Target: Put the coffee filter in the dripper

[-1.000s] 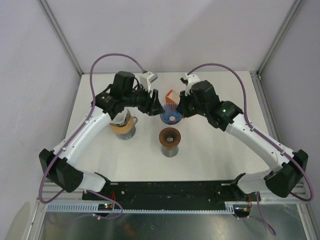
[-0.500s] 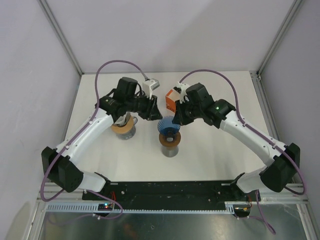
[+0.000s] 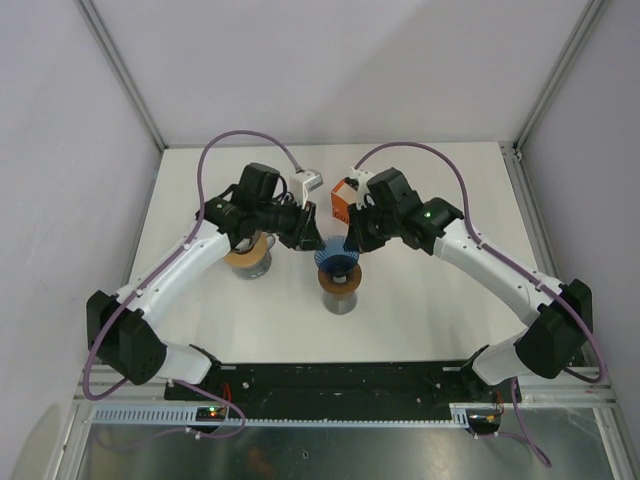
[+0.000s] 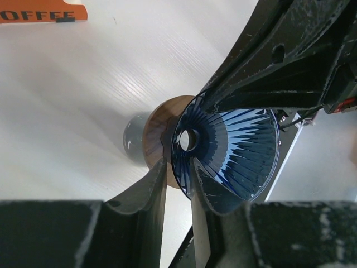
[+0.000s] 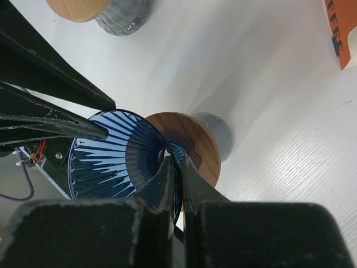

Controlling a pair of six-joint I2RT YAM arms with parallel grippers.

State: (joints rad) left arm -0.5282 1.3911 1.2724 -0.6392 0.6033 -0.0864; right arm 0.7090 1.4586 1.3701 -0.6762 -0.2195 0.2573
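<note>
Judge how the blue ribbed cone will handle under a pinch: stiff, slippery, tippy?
Probably stiff: the cone shows no dent where the right fingers pinch its wall. Likely light and slick, since it looks thin, glossy, see-through. Its narrow end may tip unless seated in the wooden ring.

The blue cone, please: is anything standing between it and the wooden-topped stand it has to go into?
Nothing visible does. The blue cone is directly over the wooden-topped stand, its wall pinched by the right gripper.
</note>
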